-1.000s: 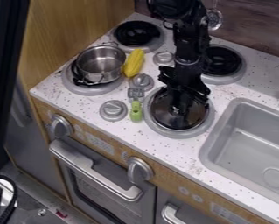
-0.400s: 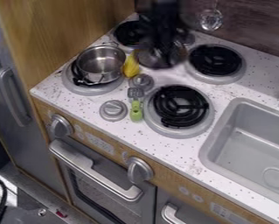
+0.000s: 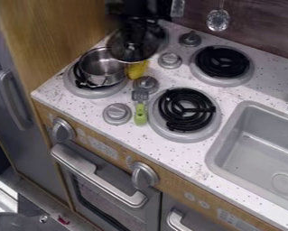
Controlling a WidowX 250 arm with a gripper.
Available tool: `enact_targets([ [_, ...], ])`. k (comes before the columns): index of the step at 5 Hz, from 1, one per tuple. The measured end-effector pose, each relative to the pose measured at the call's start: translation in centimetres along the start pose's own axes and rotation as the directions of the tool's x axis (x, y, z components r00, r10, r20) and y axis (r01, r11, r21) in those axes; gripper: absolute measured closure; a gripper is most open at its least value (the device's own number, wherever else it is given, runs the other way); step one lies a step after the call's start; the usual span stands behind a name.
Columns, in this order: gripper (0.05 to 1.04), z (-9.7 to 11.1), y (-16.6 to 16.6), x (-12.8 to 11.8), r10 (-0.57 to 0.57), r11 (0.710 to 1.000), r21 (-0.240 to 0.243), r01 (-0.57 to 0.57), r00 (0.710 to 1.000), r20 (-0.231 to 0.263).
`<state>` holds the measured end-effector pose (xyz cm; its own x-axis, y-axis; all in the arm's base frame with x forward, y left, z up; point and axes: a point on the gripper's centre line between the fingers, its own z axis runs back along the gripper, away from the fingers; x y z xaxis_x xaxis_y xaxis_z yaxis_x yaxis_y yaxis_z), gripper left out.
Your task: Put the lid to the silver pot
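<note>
grasping one lid (image 3: 118, 46), one hand (image 3: 132, 40) near one silver pot (image 3: 101, 71), one spatula (image 3: 140, 113)

From the lid (image 3: 123, 50), passing room opens toward five o'clock; yellow corn (image 3: 136, 70) obstructs six, silver pot (image 3: 102, 70) seven.

No text, label, brand, number or sign can be read. Pale printed marks stand on the wood-coloured front panel (image 3: 176, 189) below the surface (image 3: 197, 155): one patch (image 3: 104, 148) toward 7 o'clock, round marks (image 3: 197, 200) toward 5 o'clock, and another patch (image 3: 235, 219) farther out toward 5 o'clock. All are too small and faint to make out.
</note>
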<state>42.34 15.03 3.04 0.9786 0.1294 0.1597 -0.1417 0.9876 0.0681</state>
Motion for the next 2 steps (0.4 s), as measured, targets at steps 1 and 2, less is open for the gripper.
enact_targets([
  [1, 0.822, -0.7, 1.9, -0.8, 0.043, 0.999, 0.003, -0.043, 0.999, -0.025],
  [2, 0.822, -2.0, 3.3, -1.8, 0.072, 0.997, 0.011, -0.071, 0.995, -0.062],
])
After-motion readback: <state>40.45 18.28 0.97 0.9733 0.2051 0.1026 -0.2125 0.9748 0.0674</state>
